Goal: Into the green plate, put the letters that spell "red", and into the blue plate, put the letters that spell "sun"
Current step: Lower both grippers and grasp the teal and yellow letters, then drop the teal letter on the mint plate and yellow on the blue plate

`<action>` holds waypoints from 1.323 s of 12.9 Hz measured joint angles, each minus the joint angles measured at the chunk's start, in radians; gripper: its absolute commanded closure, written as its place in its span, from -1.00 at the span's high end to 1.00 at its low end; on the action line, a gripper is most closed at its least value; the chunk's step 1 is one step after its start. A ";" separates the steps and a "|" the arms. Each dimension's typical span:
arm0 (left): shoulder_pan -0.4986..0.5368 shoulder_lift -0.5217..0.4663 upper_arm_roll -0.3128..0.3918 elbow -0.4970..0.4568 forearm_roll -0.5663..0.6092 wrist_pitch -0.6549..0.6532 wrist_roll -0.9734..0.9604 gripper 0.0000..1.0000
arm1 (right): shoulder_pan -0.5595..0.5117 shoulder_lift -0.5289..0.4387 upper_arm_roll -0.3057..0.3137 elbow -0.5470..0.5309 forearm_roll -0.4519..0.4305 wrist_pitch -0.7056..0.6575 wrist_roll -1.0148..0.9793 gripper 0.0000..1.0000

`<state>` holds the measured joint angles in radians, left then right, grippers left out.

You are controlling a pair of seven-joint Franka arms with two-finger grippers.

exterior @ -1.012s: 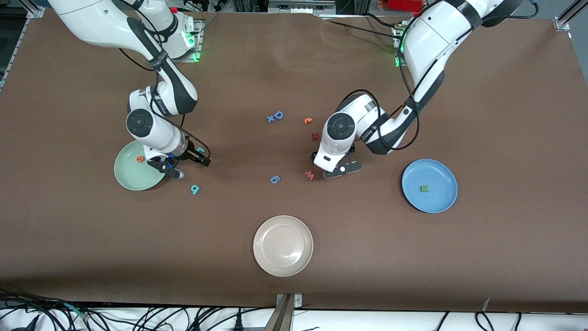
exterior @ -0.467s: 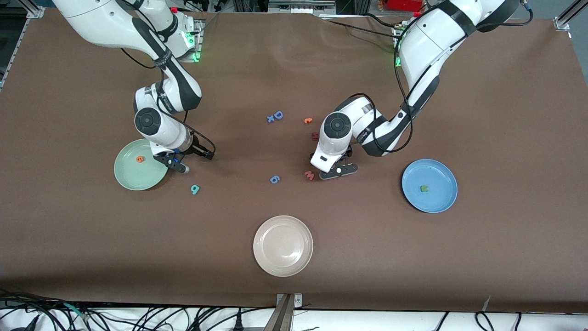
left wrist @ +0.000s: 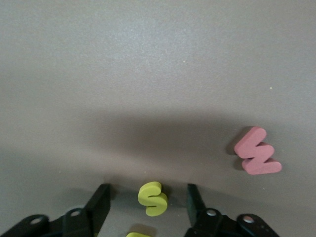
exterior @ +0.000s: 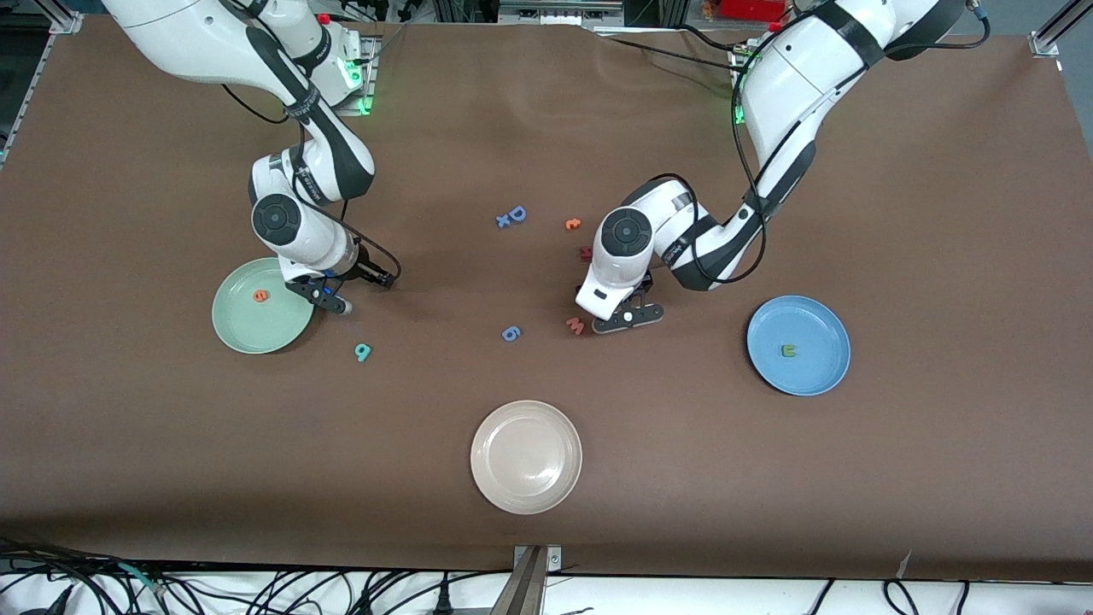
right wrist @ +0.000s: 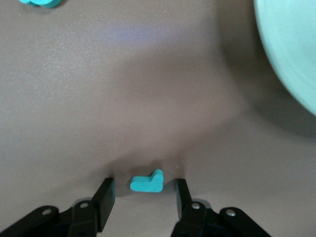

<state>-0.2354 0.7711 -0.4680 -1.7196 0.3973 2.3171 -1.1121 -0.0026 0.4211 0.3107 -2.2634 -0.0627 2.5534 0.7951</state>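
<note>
The left pincer [left wrist: 148,200] is sitting low at the counter [exterior: 768,478], near the counter's middle, with its two fingers [left wrist: 98,202] spread to either side of the yellow "s" [left wrist: 153,198]. The letter is lying flat between them, with a gap showing on each side, so nothing is being pinched. A second yellow piece [left wrist: 138,234] is peeking in just beside the "s", probably the yellow arch letter, though too little of it is showing to be sure. The pink "w" [left wrist: 256,158] is lying near this pincer, toward the right arm's end.

The right pincer [right wrist: 143,200] is sitting just beside the green plate [exterior: 243,329], down at the counter. Its fingers [right wrist: 104,197] are standing apart with the thin teal "r" [right wrist: 147,182] lying flat between them, clear of both.

The orange "e" [exterior: 260,296] is resting in the green plate. The teal "d" [exterior: 363,351] is lying on the counter, nearer to the front camera than the right pincer. The olive-green arch letter [exterior: 790,350] is lying in the blue plate [exterior: 820,376], toward the left arm's end of the counter.

A beige plate [exterior: 526,457] is sitting nearest the front camera. The blue "D" [exterior: 517,213], an orange letter [exterior: 573,225], a dark red letter [exterior: 586,253] and a small blue letter [exterior: 511,333] are lying scattered about the middle.
</note>
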 measured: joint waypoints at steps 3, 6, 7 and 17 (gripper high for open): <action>-0.001 0.000 -0.005 0.007 0.000 0.003 0.038 -0.81 | 0.001 -0.001 0.000 -0.001 -0.019 0.002 0.000 -0.15; 0.000 0.000 -0.004 0.007 -0.001 0.001 0.040 -1.00 | 0.001 -0.002 0.000 -0.001 -0.032 0.008 0.000 -0.29; 0.002 -0.001 -0.004 0.008 -0.002 -0.003 0.039 -1.00 | 0.000 -0.002 0.000 -0.001 -0.034 0.009 0.000 -0.29; 0.159 -0.163 0.002 0.093 -0.018 -0.341 0.296 -1.00 | -0.009 -0.003 -0.003 -0.001 -0.040 0.012 0.000 -0.45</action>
<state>-0.0764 0.6082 -0.4661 -1.6271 0.3792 1.9763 -0.8157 -0.0117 0.4176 0.3073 -2.2641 -0.1030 2.5655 0.7951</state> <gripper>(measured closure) 0.753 0.709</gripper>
